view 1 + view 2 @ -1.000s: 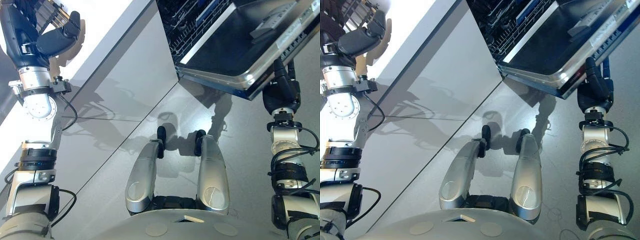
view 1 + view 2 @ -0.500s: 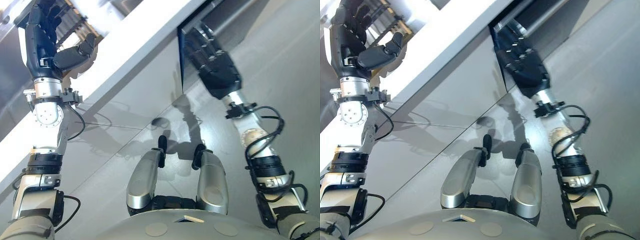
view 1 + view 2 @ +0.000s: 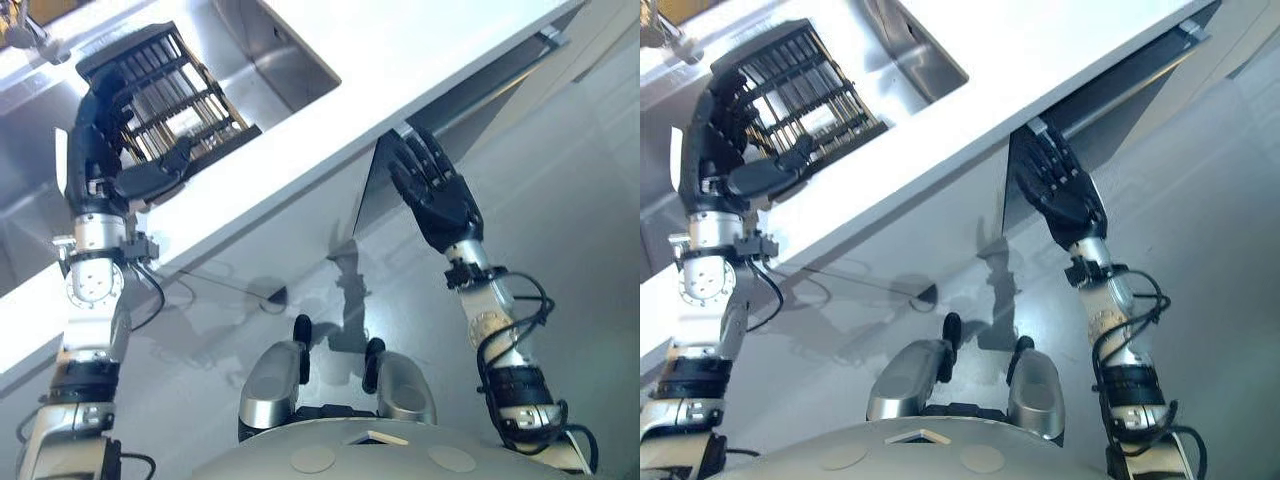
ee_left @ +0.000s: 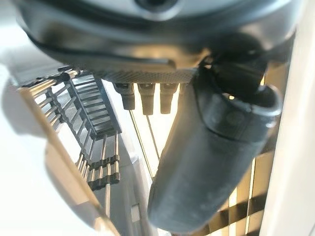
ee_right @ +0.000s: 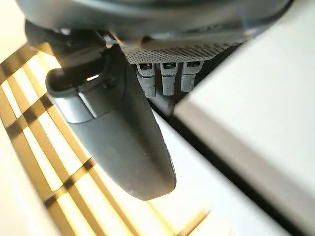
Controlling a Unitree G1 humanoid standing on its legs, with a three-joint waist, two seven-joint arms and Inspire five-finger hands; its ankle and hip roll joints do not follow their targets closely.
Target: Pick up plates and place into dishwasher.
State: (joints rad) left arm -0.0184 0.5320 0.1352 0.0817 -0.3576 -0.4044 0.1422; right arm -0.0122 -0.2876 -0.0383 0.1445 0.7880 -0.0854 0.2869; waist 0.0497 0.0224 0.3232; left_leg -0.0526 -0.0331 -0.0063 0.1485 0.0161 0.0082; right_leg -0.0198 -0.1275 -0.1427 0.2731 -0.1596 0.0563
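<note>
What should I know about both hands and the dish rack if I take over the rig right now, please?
Left hand: open, raised in front of the black dish rack, holding nothing.
Right hand: open, fingers straight, held up by the edge of the white counter, holding nothing.
The rack stands in the steel sink; whether it holds plates cannot be told.
Done: no plate in either hand.
Left: make sure the dishwasher door is fully shut.

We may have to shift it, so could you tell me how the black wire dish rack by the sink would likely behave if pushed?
The black wire dish rack looks stiff and probably light, being open bars. It would likely slide rather than tip, sitting low.
</note>
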